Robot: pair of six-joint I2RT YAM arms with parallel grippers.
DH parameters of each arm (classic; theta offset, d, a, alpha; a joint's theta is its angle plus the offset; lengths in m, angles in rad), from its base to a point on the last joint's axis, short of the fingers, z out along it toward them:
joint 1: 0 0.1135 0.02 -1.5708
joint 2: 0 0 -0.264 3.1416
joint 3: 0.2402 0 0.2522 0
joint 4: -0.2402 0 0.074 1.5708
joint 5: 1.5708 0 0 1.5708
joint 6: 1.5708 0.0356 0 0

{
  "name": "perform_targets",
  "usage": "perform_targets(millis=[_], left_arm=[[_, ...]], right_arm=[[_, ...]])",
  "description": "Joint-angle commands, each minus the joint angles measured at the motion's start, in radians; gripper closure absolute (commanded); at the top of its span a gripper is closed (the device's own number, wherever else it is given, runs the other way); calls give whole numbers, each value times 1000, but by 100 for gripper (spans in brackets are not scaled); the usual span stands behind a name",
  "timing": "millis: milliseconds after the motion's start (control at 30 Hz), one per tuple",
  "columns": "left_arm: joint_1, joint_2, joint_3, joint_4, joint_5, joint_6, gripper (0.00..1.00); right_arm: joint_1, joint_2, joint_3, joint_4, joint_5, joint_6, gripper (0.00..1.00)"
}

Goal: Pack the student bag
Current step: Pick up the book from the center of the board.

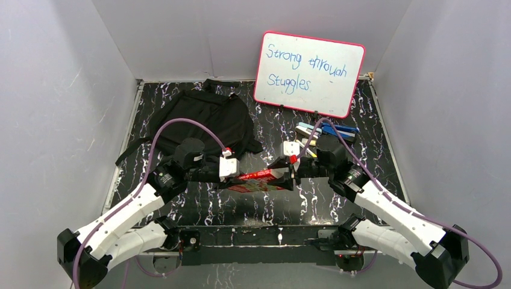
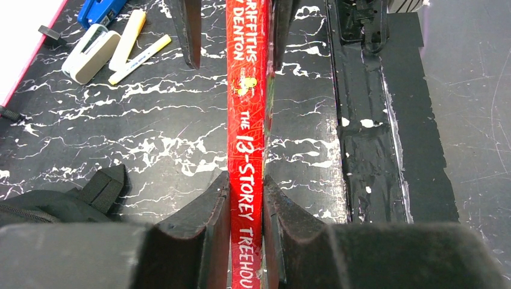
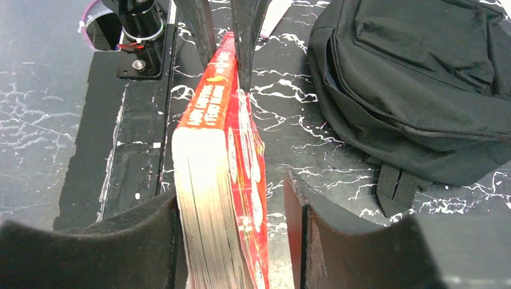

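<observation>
Your left fingers [image 2: 202,226] are clamped narrow on the spine of a red book [image 2: 247,138], which reads "THE 13-STOREY TREEHOU" below "RIFFITHS" and "DENTON" (both ends are cut off); your right fingers [image 3: 120,241] stand wide astride its other end, one against the page block, the other clear of the cover; the student bag [image 1: 205,117] lies towards the far left corner of the bench [image 1: 271,208]; the whiteboard [image 1: 308,72] at the far edge says "Strong through Stuggles".
</observation>
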State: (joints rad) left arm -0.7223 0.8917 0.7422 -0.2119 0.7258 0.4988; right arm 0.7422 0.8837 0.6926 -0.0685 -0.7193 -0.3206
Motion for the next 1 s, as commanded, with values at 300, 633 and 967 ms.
perform_targets(millis=[300, 633, 967], left_arm=[[-1, -11, 53, 30, 37, 20, 100], [-1, -26, 51, 49, 23, 17, 100], [-2, 5, 45, 136, -64, -116, 62]], right_arm=[[18, 25, -10, 22, 23, -32, 54], [23, 34, -27, -13, 8, -59, 64], [23, -28, -38, 40, 44, -5, 100]])
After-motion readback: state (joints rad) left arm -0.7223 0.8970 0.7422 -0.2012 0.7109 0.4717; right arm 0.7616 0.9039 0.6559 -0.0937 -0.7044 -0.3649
